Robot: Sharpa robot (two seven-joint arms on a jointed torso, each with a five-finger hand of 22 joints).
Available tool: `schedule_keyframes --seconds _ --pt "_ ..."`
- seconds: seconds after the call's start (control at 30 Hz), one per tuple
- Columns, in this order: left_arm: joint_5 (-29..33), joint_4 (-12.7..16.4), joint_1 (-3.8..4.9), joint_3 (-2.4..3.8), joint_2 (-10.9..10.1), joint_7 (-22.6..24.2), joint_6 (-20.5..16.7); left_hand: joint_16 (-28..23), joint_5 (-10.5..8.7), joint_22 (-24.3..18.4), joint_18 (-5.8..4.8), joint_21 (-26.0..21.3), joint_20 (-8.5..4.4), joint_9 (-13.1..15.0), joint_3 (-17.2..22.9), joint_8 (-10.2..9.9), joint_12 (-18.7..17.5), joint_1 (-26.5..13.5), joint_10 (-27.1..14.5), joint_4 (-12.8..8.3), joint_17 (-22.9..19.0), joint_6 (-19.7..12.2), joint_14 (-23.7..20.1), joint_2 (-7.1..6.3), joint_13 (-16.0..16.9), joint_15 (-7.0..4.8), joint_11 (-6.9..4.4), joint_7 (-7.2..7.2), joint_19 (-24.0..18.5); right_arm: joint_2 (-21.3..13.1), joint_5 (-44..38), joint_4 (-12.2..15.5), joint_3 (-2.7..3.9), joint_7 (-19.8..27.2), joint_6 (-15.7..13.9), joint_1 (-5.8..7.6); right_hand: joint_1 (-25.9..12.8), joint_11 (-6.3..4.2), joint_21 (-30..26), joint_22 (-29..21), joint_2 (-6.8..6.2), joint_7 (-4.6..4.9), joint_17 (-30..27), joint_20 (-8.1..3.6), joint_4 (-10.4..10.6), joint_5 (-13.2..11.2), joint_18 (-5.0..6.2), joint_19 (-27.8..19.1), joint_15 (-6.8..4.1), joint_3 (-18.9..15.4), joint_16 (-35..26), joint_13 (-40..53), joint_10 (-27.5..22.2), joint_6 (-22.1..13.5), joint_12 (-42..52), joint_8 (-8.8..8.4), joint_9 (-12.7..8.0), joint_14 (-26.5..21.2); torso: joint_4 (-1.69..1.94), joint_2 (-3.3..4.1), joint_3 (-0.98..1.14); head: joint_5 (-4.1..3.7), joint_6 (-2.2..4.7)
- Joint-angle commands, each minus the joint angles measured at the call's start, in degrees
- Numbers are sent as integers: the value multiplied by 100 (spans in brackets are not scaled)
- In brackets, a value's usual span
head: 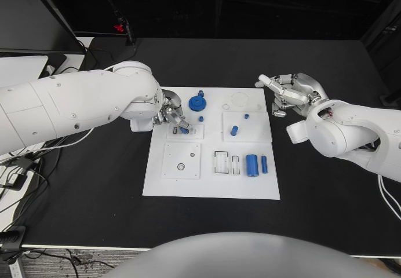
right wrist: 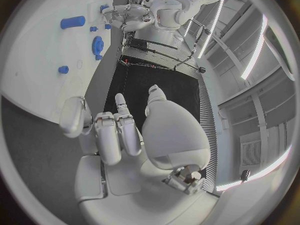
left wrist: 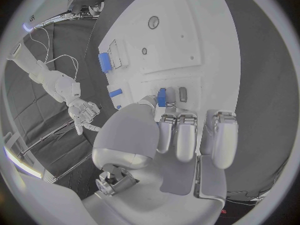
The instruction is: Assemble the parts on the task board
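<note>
Board (head: pixel 212 185) mid-table | blue peg (left wrist: pixel 162 97) pinched at left hand (head: pixel 170 117) fingertips, over board's small slotted block | right hand (head: pixel 288 92) raised off board's right edge, fingers loosely curled, holding nothing | blue gear (head: pixel 197 104) on board beside left hand

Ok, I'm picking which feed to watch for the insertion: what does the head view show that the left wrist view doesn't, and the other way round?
Head view: the blue gear-shaped part and the slim blue pin on the task board.
Left wrist view: the left hand with its thumb tip touching a small blue part beside a dark slot; I cannot tell whether it is gripped.
Both: the board, the big blue cylinder, the left hand, and the right hand, which holds nothing.
</note>
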Motion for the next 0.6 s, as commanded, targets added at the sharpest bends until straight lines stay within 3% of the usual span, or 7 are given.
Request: schedule_keyframes --seconds 0.03,0.6 --pt "-48 -12 -71 -50 16 -71 195 5 -38 1509 -37 18 -2 8 -36 -37 20 -61 630 2 1510 -90 600 -12 1506 35 23 -47 597 -3 11 19 3 27 8 7 -16 34 -20 332 22 -13 1510 8 2 36 20 -27 39 -30 14 1508 596 -41 15 18 5 595 -3 5 1 -5 0" --pt "-48 -40 -77 -50 51 -44 213 5 -187 1509 -37 18 -9 18 -209 -92 20 -346 630 5 1510 -82 600 17 1506 41 33 -37 597 -6 11 20 3 21 8 7 -16 34 -20 332 22 -13 1510 8 2 36 20 -27 39 -30 14 1508 596 -41 15 18 5 595 1 4 0 -14 0"
